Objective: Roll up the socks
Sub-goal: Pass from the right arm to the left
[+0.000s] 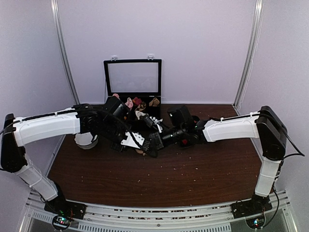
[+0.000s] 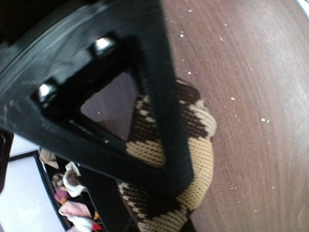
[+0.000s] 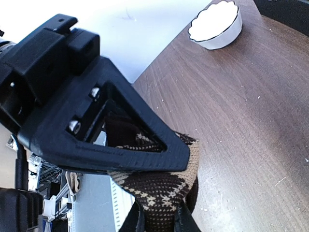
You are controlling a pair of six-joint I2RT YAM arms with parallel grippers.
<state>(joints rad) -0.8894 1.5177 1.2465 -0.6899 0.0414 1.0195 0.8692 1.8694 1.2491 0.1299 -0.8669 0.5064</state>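
Left tool point(image 2: 149, 203) was clamped on the tan-and-brown argyle sock point(image 2: 198, 145), and right tool point(image 3: 171, 191) was pinching that knit too! Both tools met mid-bench point(image 1: 193, 174), the sock bunched between them just in front of the open black case point(image 1: 133, 79), with a white bowl point(image 3: 216, 24) sitting off to the left

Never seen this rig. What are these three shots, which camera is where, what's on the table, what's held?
Two robot arms, the left arm and right arm, are bolted at the near edge of a brown table. The wide picture looks down from above and behind them; each close-up comes from a wrist camera. On the table: a white bowl, an open black case of sock bundles at the back, and a dark-and-tan argyle sock in the middle. The left claw and right claw both look closed on that sock.
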